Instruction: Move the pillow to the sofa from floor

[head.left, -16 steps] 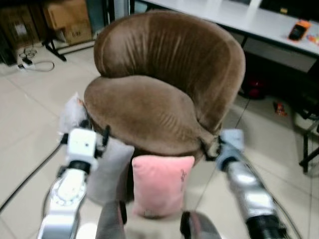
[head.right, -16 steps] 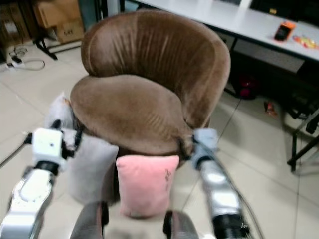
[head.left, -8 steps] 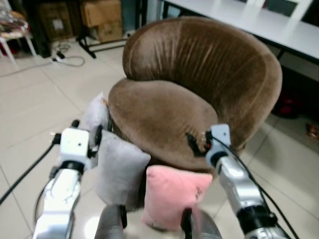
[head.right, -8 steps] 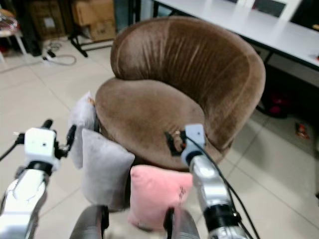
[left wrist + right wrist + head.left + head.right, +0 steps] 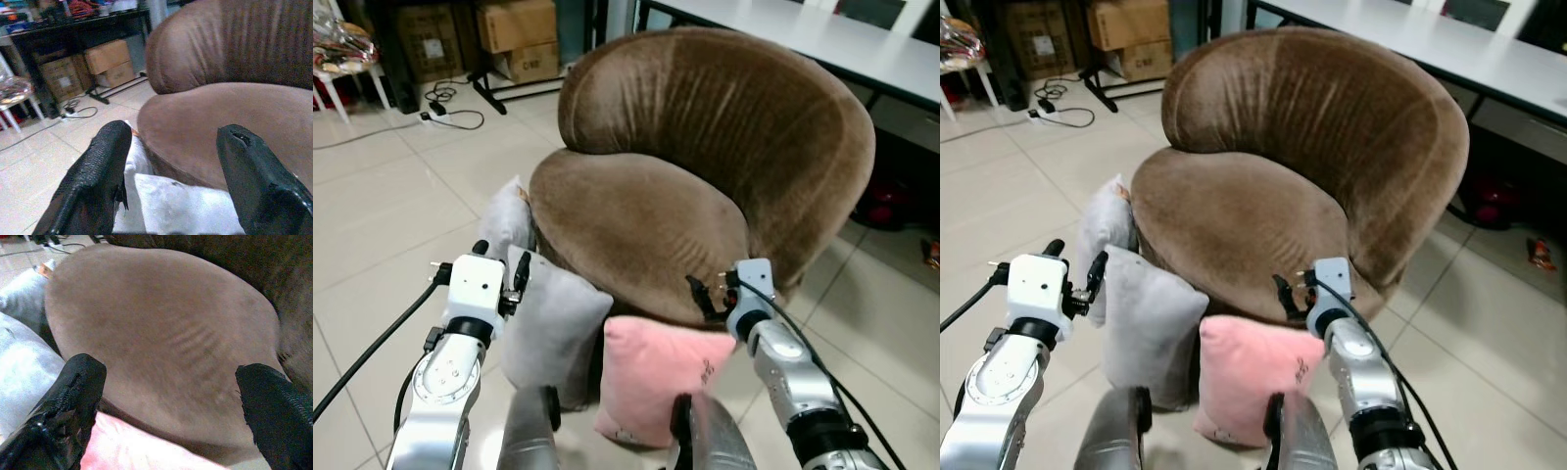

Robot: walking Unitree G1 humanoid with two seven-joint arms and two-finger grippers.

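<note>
A pink pillow [image 5: 656,377] stands on the tiled floor, leaning against the front of a round brown sofa chair [image 5: 636,220]. To its left leans a grey pillow [image 5: 553,333], with a paler pillow [image 5: 507,225] behind that. My right gripper [image 5: 708,294] hovers open just above the pink pillow's top edge, at the seat's front rim; in the right wrist view the gripper [image 5: 171,401] frames the seat, with the pink pillow [image 5: 132,455] below. My left gripper [image 5: 501,262] is open above the grey pillow's top left corner, and the left wrist view shows the gripper [image 5: 171,161] spread wide.
Cardboard boxes [image 5: 517,24] and floor cables [image 5: 450,116] lie at the back left. A white table [image 5: 822,34] runs behind the chair, with a red object [image 5: 881,206] under it. My own legs [image 5: 529,441] show at the bottom edge. Open tile lies to the left.
The camera has shifted, bringing the chair more to the right. My right gripper has come in from the chair's right side to the seat's front rim above the pink pillow.
</note>
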